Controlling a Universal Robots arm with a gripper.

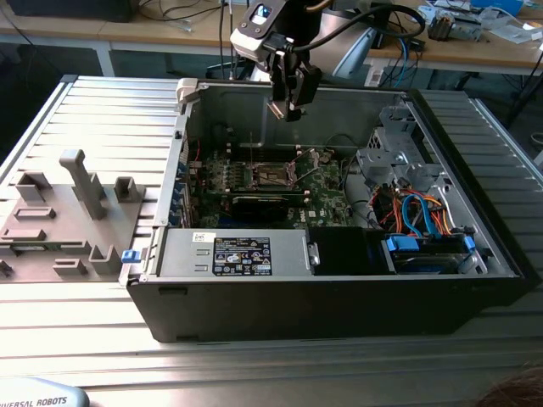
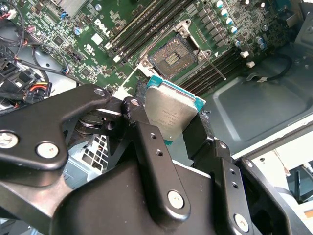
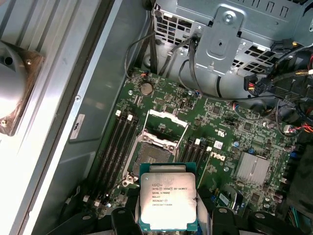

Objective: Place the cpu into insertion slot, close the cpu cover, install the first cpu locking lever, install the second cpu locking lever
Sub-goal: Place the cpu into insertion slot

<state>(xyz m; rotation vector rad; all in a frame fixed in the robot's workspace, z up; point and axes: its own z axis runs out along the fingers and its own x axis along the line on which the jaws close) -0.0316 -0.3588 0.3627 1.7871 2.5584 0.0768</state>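
Hand [image 2: 170,111] holds the cpu [image 3: 168,200] above the insertion slot [image 3: 149,154], cpu cover [image 3: 167,117] raised.

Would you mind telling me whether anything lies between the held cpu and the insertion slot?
Nothing visible does. The gripper holds the cpu up off the insertion slot, which lies open and bare, with the cpu cover swung up off it.

The pincer [image 2: 168,117] is matte black, with angular link plates [image 2: 151,147] pinned by silver screws [image 2: 47,150]. Above it sit a white-edged wrist housing [image 1: 251,30] and looping black cables [image 1: 366,15].
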